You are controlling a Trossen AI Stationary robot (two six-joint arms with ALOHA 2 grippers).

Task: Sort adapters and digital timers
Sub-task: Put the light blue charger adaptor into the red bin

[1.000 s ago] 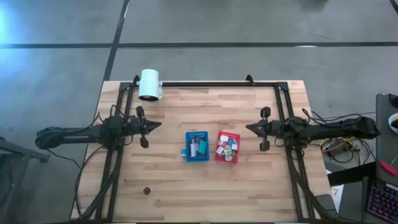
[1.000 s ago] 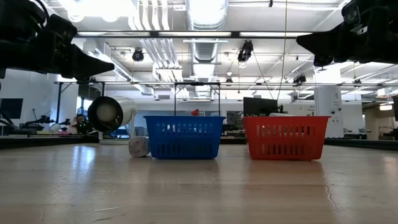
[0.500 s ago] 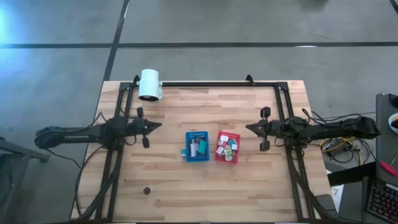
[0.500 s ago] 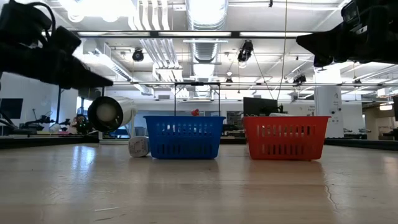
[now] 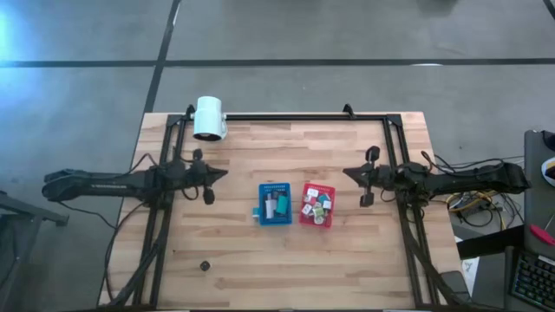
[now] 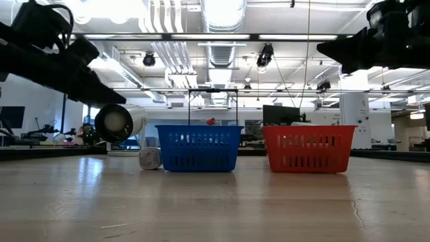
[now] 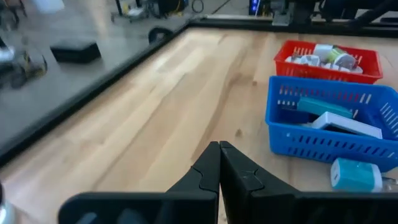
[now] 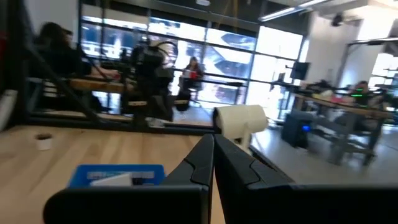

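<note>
A blue basket (image 5: 275,203) at the table's middle holds the digital timers (image 7: 339,118), flat teal, white and dark pieces. To its right, a red basket (image 5: 317,204) holds the adapters (image 5: 317,206), small white chunky pieces. A small teal and white piece (image 7: 356,174) lies on the table against the blue basket's left side. My left gripper (image 5: 224,175) hangs shut above the table left of the baskets, tipped slightly down. My right gripper (image 5: 345,175) hangs shut to the right of the baskets, roughly level, well above the table (image 6: 320,47).
A white cylinder (image 5: 209,118) lies at the table's far left. A small dark thing (image 5: 205,266) sits near the front left. Black frame rails (image 5: 286,116) run along the far edge and both sides. Bare wood lies in front of the baskets. People sit in the room beyond (image 8: 53,43).
My left gripper has tipped its fingers downward toward the table and sunk a little, staying shut. The baskets and their contents have not moved.
</note>
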